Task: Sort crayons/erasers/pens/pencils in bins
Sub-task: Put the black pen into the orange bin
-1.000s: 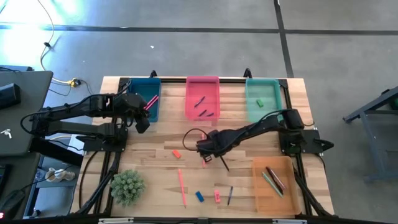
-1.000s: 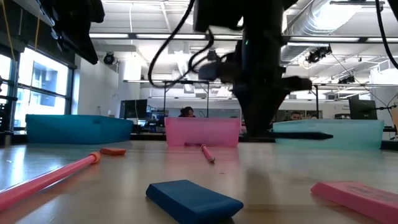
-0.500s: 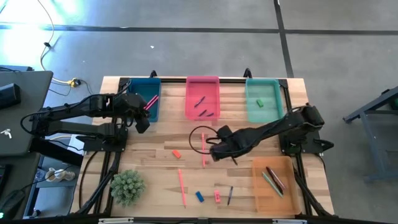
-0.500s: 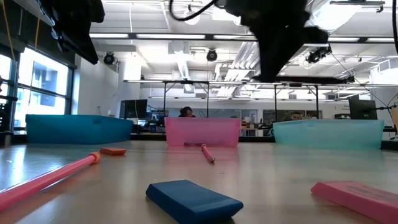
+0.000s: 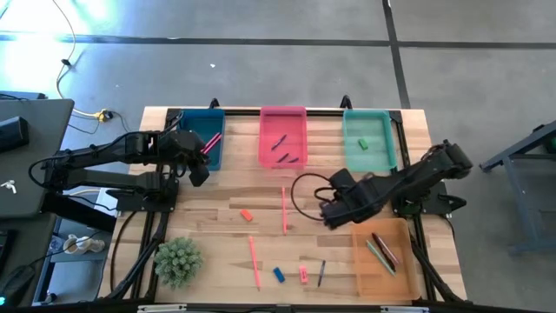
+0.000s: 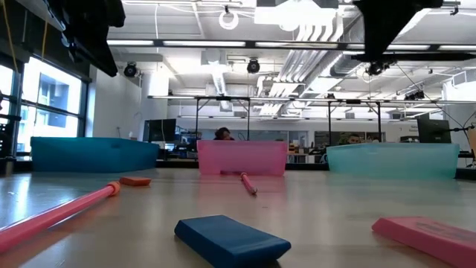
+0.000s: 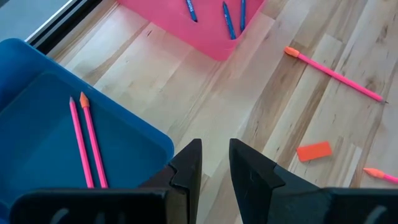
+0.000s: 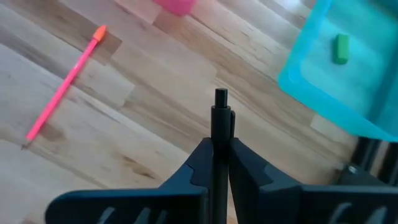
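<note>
The left gripper point(image 5: 198, 167) hovers at the near right corner of the dark blue bin point(image 5: 201, 139) in the far-left part of the table point(image 5: 217, 228); its fingers stand slightly apart with nothing between them. Two pink pencils point(image 7: 83, 140) lie side by side in this bin. An orange-red eraser point(image 5: 247, 214) lies on bare wood, near and to the right of the left gripper. A long pink pencil point(image 5: 283, 209) lies mid-table, just in front of the pink bin point(image 5: 283, 136). Near the front edge, a blue eraser point(image 5: 279, 275) and a pink eraser point(image 5: 304, 275) lie close together. The right gripper point(image 5: 332, 212) is clamped on a dark pen point(image 8: 220, 146), well behind these two erasers. A green eraser point(image 5: 363, 144) lies in the teal bin point(image 5: 367, 139) at the far right. The translucent orange bin point(image 5: 381, 257) occupies the near-right corner, just beside the right gripper.
</note>
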### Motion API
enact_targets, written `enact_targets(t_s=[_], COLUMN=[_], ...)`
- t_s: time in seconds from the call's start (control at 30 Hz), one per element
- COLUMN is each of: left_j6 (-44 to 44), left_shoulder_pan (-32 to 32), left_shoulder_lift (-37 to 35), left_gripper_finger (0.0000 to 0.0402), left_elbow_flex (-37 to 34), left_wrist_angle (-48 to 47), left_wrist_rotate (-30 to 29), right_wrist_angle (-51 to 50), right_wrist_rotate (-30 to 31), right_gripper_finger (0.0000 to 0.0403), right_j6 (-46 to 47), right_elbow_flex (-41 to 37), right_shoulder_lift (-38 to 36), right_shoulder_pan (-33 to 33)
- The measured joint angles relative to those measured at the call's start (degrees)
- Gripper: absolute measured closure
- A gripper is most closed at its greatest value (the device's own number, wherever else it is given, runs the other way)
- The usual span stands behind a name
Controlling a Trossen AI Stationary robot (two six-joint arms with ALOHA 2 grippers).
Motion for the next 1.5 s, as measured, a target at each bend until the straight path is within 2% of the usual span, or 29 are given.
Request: enact_targets(t_s=[0.2, 0.37, 0.47, 0.67, 0.87, 1.07, 1.27, 1.4, 1.5], left_j6=[0.0, 0.0, -0.2, -0.9, -0.9, -0.9, 0.0, 0.0, 0.0], left_shoulder_pan=[0.0, 0.0, 0.0, 0.0, 0.0, 0.0, 0.0, 0.0, -0.7], left_shoulder_lift=[0.0, 0.0, 0.0, 0.0, 0.0, 0.7, 3.5, 5.9, 8.1], left_gripper_finger=[0.0332, 0.0332, 0.0332, 0.0332, 0.0332, 0.0330, 0.0295, 0.0264, 0.0248], left_elbow_flex=[0.0, 0.0, 0.0, 0.0, 0.0, 0.0, 0.0, 0.0, 0.0], left_wrist_angle=[0.3, 0.5, 0.5, 0.7, 0.7, 1.0, 4.3, 7.4, 9.8], left_wrist_rotate=[0.0, 0.0, 0.0, 0.0, 1.2, 2.7, 6.9, 9.2, 12.3], right_wrist_angle=[-3.3, -2.3, 1.7, 11.0, 15.5, 25.1, 33.2, 35.6, 36.3], right_wrist_rotate=[0.2, -2.1, -3.3, -4.2, -8.2, -8.8, -9.3, -13.1, -13.4], right_gripper_finger=[0.0388, 0.0389, 0.0389, 0.0389, 0.0389, 0.0389, 0.0389, 0.0389, 0.0386], right_j6=[4.0, 12.5, 18.7, 25.5, 30.3, 36.7, 41.0, 41.6, 43.6], right_elbow_flex=[-0.3, -8.2, -13.2, -20.1, -22.4, -27.5, -32.9, -36.1, -38.2], right_shoulder_lift=[-2.1, -5.3, -8.3, -13.1, -13.7, -13.3, -11.7, -11.5, -11.5], right_shoulder_pan=[4.6, 9.4, 13.1, 20.7, 27.9, 35.2, 39.2, 39.2, 39.0])
